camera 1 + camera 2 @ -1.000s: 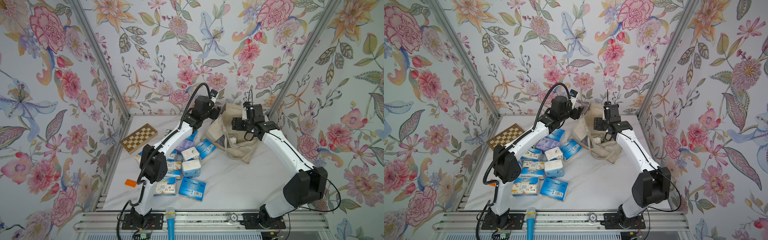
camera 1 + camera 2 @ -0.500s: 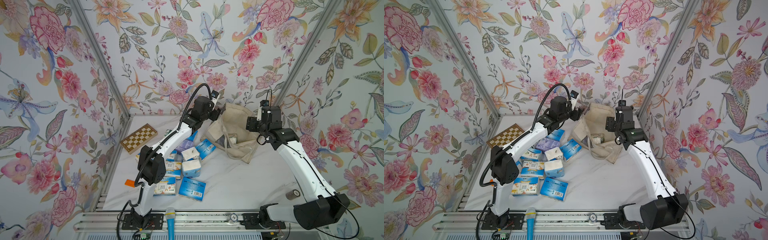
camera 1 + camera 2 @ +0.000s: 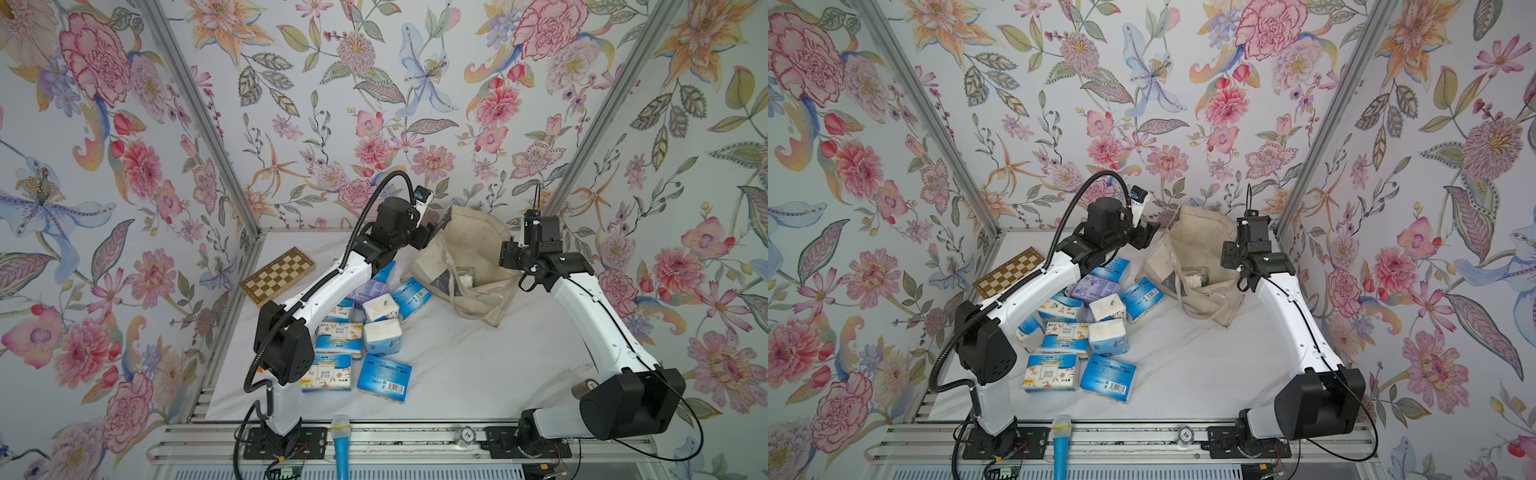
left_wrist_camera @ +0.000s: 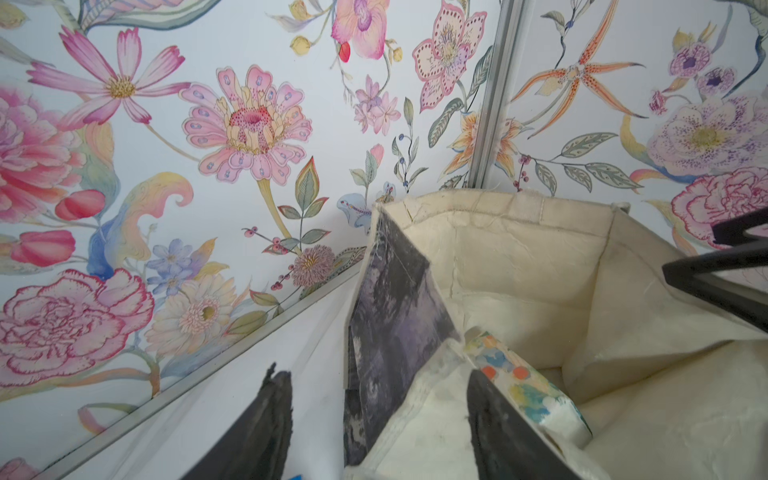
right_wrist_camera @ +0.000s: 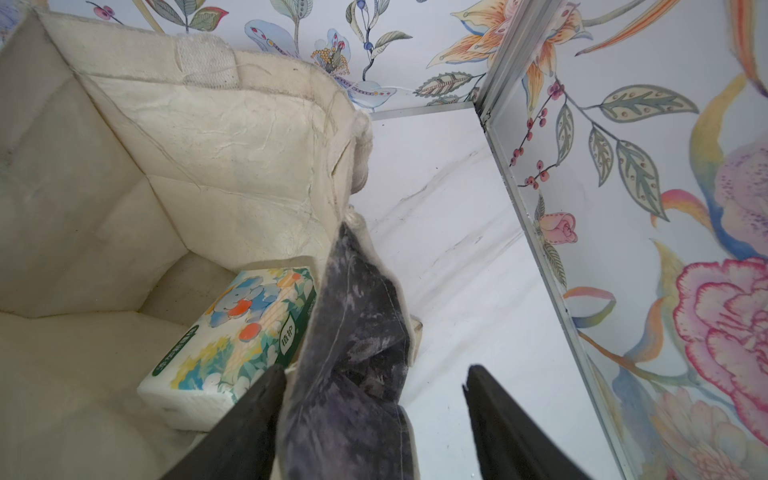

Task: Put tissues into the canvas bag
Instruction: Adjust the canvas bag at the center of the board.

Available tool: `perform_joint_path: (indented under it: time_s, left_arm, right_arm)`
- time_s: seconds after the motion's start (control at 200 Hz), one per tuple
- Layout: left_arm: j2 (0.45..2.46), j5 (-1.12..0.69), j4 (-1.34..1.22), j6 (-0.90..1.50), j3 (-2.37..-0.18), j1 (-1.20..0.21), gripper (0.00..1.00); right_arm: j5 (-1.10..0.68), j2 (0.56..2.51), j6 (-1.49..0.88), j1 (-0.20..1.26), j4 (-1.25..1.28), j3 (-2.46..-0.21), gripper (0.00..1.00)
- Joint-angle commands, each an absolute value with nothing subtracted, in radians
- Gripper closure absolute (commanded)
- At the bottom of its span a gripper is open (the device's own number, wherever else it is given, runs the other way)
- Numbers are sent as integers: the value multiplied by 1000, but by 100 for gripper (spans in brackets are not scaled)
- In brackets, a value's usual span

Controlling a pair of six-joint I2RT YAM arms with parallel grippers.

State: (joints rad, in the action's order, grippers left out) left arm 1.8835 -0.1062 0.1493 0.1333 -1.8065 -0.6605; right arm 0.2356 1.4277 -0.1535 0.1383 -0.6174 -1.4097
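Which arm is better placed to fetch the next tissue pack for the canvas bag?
Probably left. The loose tissues lie heaped beside the left arm, near the left gripper, while the right gripper sits across the canvas bag from them. Both grippers straddle the bag's rim with jaws apart.

There's the canvas bag (image 3: 471, 239) at the back of the table, mouth up, with one pack (image 5: 237, 336) lying inside on its floor. Left of the bag and nearer the front, the other tissues (image 3: 365, 332) crowd in a heap. Further left of the bag lies the chessboard (image 3: 277, 276). The left gripper (image 4: 374, 374) and right gripper (image 5: 372, 372) straddle the bag's opposite walls.
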Motion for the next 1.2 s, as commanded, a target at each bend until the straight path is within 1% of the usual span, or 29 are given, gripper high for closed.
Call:
perform_joint_path:
  time_s: [0.0, 0.065, 0.205, 0.34, 0.45, 0.511, 0.676, 0.781, 0.921, 1.196]
  left_arm:
    - [1796, -45, 178, 114, -1710, -667, 31]
    - [1756, -30, 176, 113, -1646, -668, 31]
    - [1683, -4, 186, 115, -1545, -667, 30]
    - [1640, 8, 207, 116, -1499, -665, 30]
    - [1621, 14, 232, 125, -1487, -660, 29]
    - [1609, 12, 244, 132, -1479, -659, 29]
    - [1576, 5, 269, 132, -1447, -658, 27]
    - [1571, 9, 289, 130, -1436, -657, 27]
    - [1571, 10, 284, 140, -1413, -657, 27]
    - [1571, -9, 262, 147, -1412, -657, 27]
  right_arm:
    - [201, 1435, -160, 129, -634, -1414, 35]
    - [202, 1435, -167, 122, -635, -1408, 44]
    - [200, 1394, -185, 121, -634, -1374, 72]
    - [165, 1329, -207, 121, -635, -1319, 100]
    - [112, 1250, -246, 133, -649, -1257, 100]
    - [119, 1189, -267, 159, -662, -1217, 100]
    - [187, 1049, -327, 269, -752, -1161, 100]
    - [145, 993, -383, 331, -808, -1156, 100]
    - [90, 972, -461, 421, -821, -1123, 100]
    - [44, 1018, -562, 606, -824, -1065, 100]
